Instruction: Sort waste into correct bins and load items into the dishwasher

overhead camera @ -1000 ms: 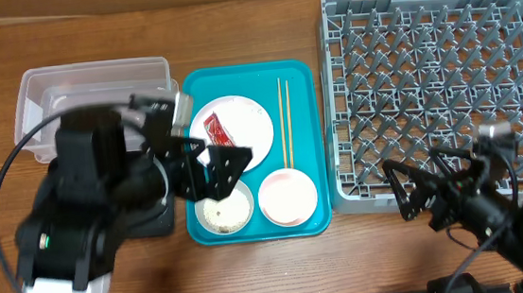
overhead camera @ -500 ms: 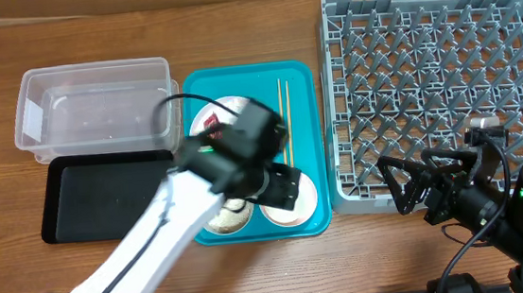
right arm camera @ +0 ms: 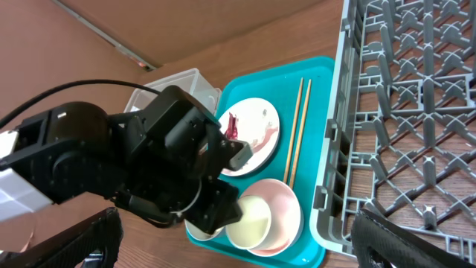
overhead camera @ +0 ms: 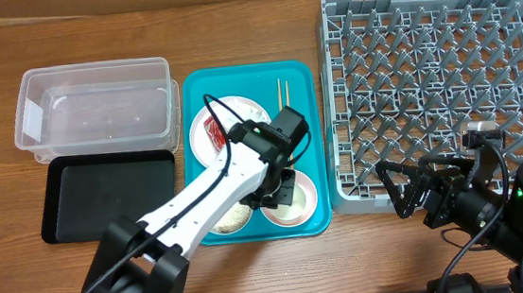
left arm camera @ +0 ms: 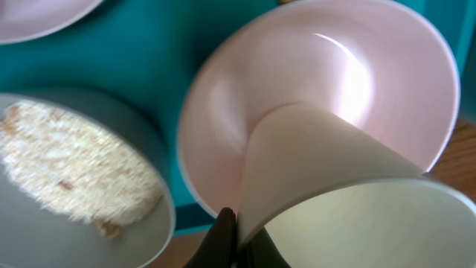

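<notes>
My left gripper (overhead camera: 281, 193) reaches over the turquoise tray and is shut (left arm camera: 236, 227) on the rim of the small white cup (left arm camera: 349, 201). The cup (right arm camera: 249, 223) leans tilted inside the pale pink bowl (left arm camera: 312, 67). Beside it is the grey-white bowl (left arm camera: 141, 223), which holds rice grains (left arm camera: 71, 167). A red sauce packet (overhead camera: 213, 132) lies on the white plate (overhead camera: 239, 110), and the two chopsticks (overhead camera: 282, 91) lie to its right. Near the rack's front edge my right gripper (overhead camera: 408, 191) stands open and empty. The grey dish rack (overhead camera: 436, 84) fills the right side.
A clear plastic tub (overhead camera: 97, 113) and a shallow black tray (overhead camera: 104, 193) sit left of the turquoise tray (overhead camera: 305, 76). The left arm (overhead camera: 200, 204) crosses the tray's front left. The rack's near wall (right arm camera: 338, 149) borders the tray closely.
My left arm came down from above the turquoise tray to the pink bowl, and its gripper shut on the cup's rim. The right arm has barely moved.
</notes>
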Robot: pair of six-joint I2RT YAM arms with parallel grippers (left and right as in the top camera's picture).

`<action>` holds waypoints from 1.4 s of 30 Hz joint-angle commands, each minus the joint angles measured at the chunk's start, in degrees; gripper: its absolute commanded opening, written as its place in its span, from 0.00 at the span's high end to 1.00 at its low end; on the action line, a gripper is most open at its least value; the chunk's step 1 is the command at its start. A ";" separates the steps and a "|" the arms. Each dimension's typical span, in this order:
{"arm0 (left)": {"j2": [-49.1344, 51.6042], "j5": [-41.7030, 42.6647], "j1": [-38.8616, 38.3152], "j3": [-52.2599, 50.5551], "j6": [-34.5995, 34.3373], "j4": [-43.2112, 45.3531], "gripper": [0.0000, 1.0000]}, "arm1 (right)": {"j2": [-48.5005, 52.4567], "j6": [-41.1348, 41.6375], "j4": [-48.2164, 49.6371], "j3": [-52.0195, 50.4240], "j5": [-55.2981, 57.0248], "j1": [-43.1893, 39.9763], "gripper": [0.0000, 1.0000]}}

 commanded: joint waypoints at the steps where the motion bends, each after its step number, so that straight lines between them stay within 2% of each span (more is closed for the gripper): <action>1: -5.38 1.77 4.07 5.22 -0.13 -3.32 0.96 | -0.35 0.31 0.13 1.31 -0.31 -0.37 0.00; 3: -8.26 8.68 7.89 7.52 3.48 -4.24 0.96 | -0.35 0.31 0.11 1.20 -0.35 -0.37 0.00; 4: -9.86 14.93 10.47 8.35 6.36 -3.89 0.96 | -0.31 0.31 0.13 1.09 -0.42 -0.37 0.00; 7: -13.11 34.58 17.46 8.81 13.40 -2.05 0.96 | 0.22 0.33 0.44 0.46 -2.40 -0.35 0.01; 9: -14.21 51.78 22.64 8.81 20.50 -2.47 0.96 | 1.29 0.26 1.68 -0.48 -7.08 -0.35 0.04; 12: -14.19 65.55 25.51 8.79 27.67 -5.09 0.96 | 3.48 -0.96 4.17 -1.40 -13.53 -0.35 0.04; 14: -14.19 70.71 25.90 8.76 31.01 -7.48 0.96 | 5.75 -3.52 7.08 -1.40 -20.41 -0.35 0.05; 17: -14.19 75.76 25.40 8.76 33.42 -9.60 0.96 | 9.20 -4.70 13.33 -1.40 -30.82 0.02 0.05; 20: -14.19 79.71 24.59 8.76 33.86 -9.46 0.96 | 12.22 -4.48 16.70 -1.40 -33.38 1.73 0.06; 24: -14.19 79.78 24.59 8.76 34.45 -9.53 0.96 | 15.32 -4.48 19.28 -1.40 -35.91 5.51 0.11; 29: -14.16 79.14 24.59 8.76 34.71 -8.81 0.96 | 16.81 -3.63 25.70 -1.40 -35.69 13.38 0.11; 32: -14.16 79.10 24.59 8.76 34.69 -8.85 0.96 | 16.92 -3.13 27.80 -1.40 -31.67 16.41 0.18; 36: -14.16 78.14 24.59 8.76 34.67 -9.66 0.96 | 16.90 -3.15 28.98 -1.40 -29.18 15.98 0.17; 38: -14.16 76.56 24.59 8.76 34.69 -10.88 0.96 | 16.90 -3.13 30.47 -1.36 -29.18 15.32 0.09; 42: -14.16 76.30 24.59 8.76 34.84 -11.21 0.96 | 16.90 -2.93 31.21 -1.36 -29.18 14.27 0.14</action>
